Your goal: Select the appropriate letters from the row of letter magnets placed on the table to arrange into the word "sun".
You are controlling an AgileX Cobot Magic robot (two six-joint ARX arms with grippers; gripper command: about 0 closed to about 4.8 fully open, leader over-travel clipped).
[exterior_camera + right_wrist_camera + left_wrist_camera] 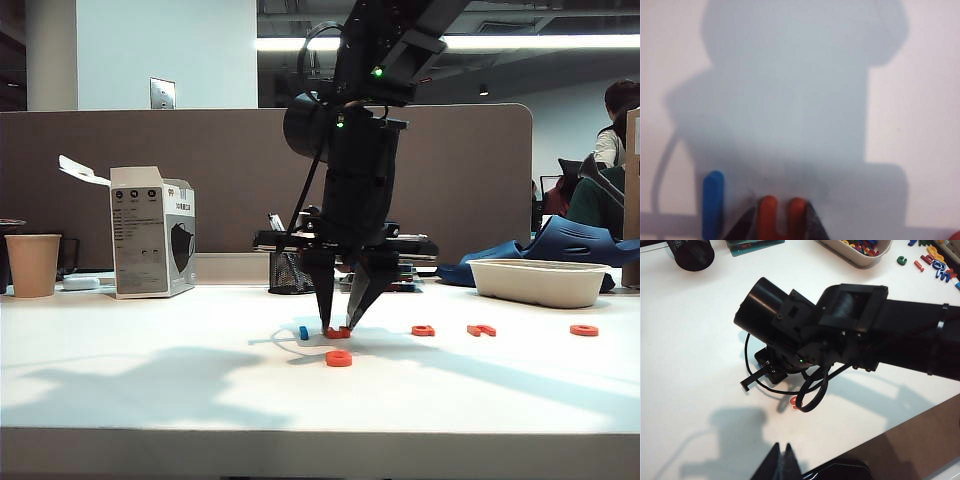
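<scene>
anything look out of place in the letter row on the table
One orange-red letter lies ahead of the row, nearer the table's front edge. The right gripper straddles a U-like letter beside the blue piece. The left gripper hangs shut above.

On the white table six small letter magnets can be counted: five orange-red and one blue. The blue piece lies at the row's nine o'clock end, then a U-shaped one, a ring, a hooked piece and a round one; another ring sits toward six o'clock.
</scene>
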